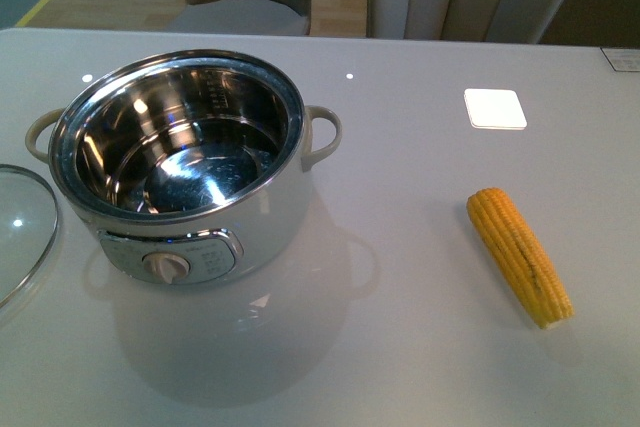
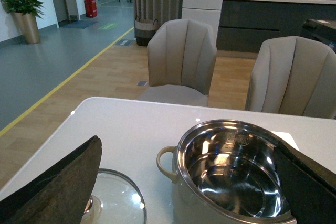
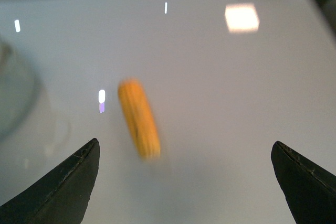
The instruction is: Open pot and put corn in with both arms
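The right fingers (image 3: 73, 182) hang spread and empty, aimed at the corn (image 1: 520, 255) lying on the table (image 1: 400, 347), well right of the pot (image 1: 270, 217). The left fingers (image 2: 63, 182), equally spread, overlook the uncovered pot, with the lid (image 1: 20, 227) beside it, leaving the bowl free.

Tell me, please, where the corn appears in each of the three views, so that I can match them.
Front view: the corn lies lower right, well right of the pot.
Left wrist view: not in it.
Right wrist view: the corn, blurred, just left of centre.
Shared landmark: the bright white square beyond the corn, in the front and right wrist views.
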`<state>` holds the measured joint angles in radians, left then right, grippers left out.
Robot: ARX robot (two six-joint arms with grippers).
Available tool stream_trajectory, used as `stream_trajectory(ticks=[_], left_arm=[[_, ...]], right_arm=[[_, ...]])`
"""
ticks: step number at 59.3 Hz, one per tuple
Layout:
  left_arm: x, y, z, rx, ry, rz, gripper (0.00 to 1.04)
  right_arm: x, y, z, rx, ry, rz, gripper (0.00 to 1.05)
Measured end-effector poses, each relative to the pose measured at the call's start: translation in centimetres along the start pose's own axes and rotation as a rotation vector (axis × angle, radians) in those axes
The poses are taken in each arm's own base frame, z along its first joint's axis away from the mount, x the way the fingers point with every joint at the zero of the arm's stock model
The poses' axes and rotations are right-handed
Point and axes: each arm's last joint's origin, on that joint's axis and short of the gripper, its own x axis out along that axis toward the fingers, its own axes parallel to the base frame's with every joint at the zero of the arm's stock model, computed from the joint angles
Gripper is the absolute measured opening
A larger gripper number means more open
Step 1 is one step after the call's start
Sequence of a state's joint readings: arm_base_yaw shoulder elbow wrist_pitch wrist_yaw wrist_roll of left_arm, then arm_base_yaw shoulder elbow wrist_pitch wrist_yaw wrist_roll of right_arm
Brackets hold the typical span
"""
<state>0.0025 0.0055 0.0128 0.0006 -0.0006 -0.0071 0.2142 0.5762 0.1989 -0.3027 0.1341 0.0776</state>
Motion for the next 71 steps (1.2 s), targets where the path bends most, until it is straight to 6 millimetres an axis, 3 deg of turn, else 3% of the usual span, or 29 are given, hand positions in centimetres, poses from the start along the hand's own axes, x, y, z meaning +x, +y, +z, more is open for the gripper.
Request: stream_trajectory(ticks=[7, 19, 35, 53, 71], left_arm=[[0.0, 0.0, 0.0, 0.0, 0.0, 0.0, 0.98], [0.0, 0.0, 0.0, 0.0, 0.0, 0.0, 0.98], [0.0, 0.0, 0.0, 0.0, 0.0, 0.0, 0.98], [0.0, 0.0, 0.0, 0.0, 0.0, 0.0, 0.98], [0.0, 0.0, 0.0, 0.0, 0.0, 0.0, 0.98]], right_arm=[[2.5, 0.7, 1.1, -0.063, 0.004, 0.044, 0.96], [9.6, 1.8, 2.4, -0.226, 0.067, 0.057, 0.96], [17.5, 2.6, 1.2, -0.349, 0.216, 0.071, 0.96], [22.7, 3.0, 1.7, -0.358, 0.265, 0.07, 0.96], [25.6, 2.9, 0.7, -0.353, 0.34, 0.063, 0.96]])
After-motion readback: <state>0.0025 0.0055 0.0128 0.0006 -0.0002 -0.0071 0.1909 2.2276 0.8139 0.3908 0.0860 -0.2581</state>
